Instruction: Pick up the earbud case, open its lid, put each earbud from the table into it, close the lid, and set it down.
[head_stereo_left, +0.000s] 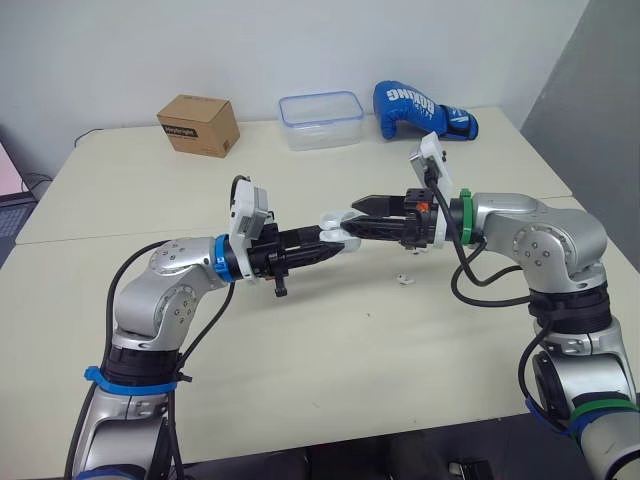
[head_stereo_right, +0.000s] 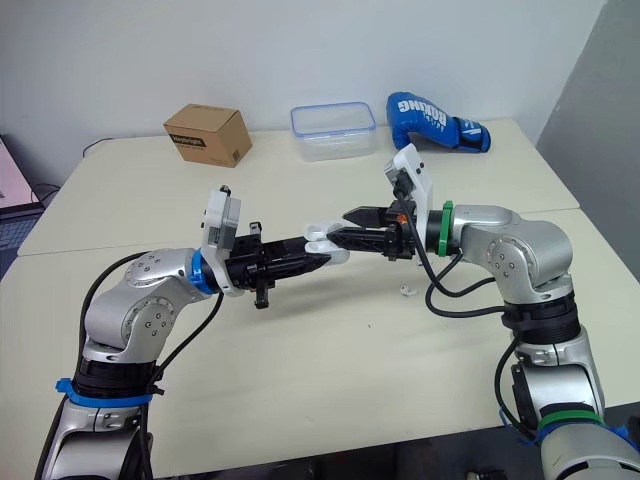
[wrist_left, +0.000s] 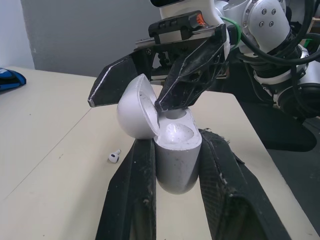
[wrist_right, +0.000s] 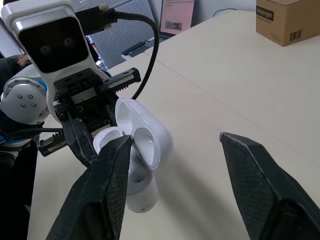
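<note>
Head views show the left gripper (head_stereo_left: 335, 242) clamping the earbud case (head_stereo_left: 338, 226) above the table (head_stereo_left: 300, 340), 2 earbuds (head_stereo_left: 403, 279) lying nearby; left wrist view, lid (wrist_left: 137, 112) open; right wrist view, right gripper (wrist_right: 175, 136) spread wide beside it, so loading probably needs one earbud pinched next.

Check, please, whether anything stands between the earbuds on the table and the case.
Nothing visible does. The earbuds lie on bare table near the right gripper, and the earbud case, held in the left gripper, has its lid open.
</note>
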